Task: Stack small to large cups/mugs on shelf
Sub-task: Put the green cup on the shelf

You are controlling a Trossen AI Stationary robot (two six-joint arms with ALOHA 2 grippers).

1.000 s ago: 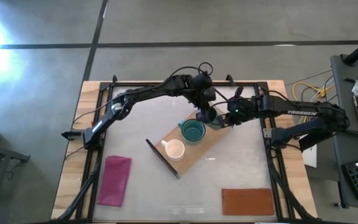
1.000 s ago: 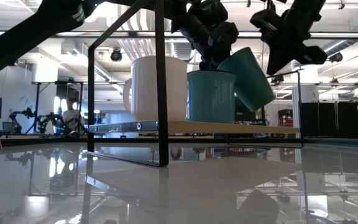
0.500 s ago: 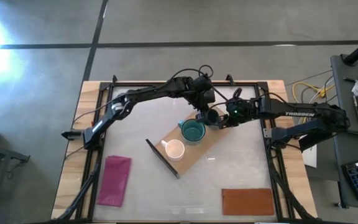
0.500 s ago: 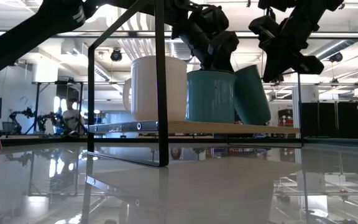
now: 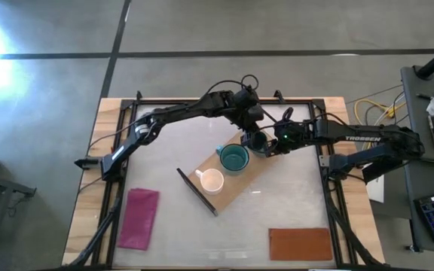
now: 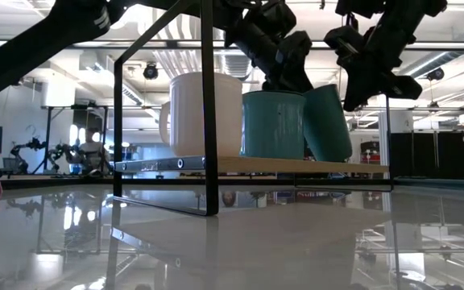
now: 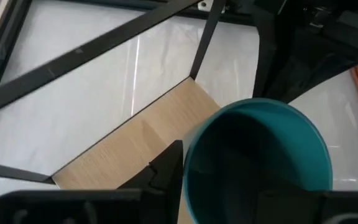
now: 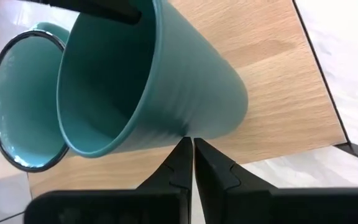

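The dark green handleless tumbler [image 6: 327,122] stands tilted, base down, on the light-wood shelf [image 6: 296,165], right beside the teal mug [image 6: 274,122]. The white mug [image 6: 204,113] stands past the teal one. In the high view they form one row: white mug [image 5: 212,181], teal mug [image 5: 234,158], tumbler [image 5: 258,141]. My left gripper [image 5: 252,129] is above the tumbler's mouth, at its rim. My right gripper [image 8: 189,142] is shut, with its tips at the tumbler's side wall. My left gripper comes at the tumbler from above, slanting down. One finger [image 7: 166,167] lies against the outside of the rim [image 7: 188,171]. The other is lost in the dark of the cup's mouth. The tumbler stands on the shelf board. My right gripper's shut fingertips [image 8: 185,149] meet the tumbler's outer wall [image 8: 188,127] about halfway down, from the table's right side. Whether they press on it or only touch, I cannot tell.
The shelf [image 5: 258,167] lies slantwise mid-table, with a black frame end [image 5: 197,192] at its near left. A magenta cloth [image 5: 139,218] lies near left and a brown-orange mat [image 5: 300,243] near right. The two arms stand close together over the shelf's far end.
The tumbler hung tilted and clear of the board beside the teal mug. It has come down and tilts less, and its base now rests on the shelf. My right gripper has followed it toward the teal mug, staying shut.
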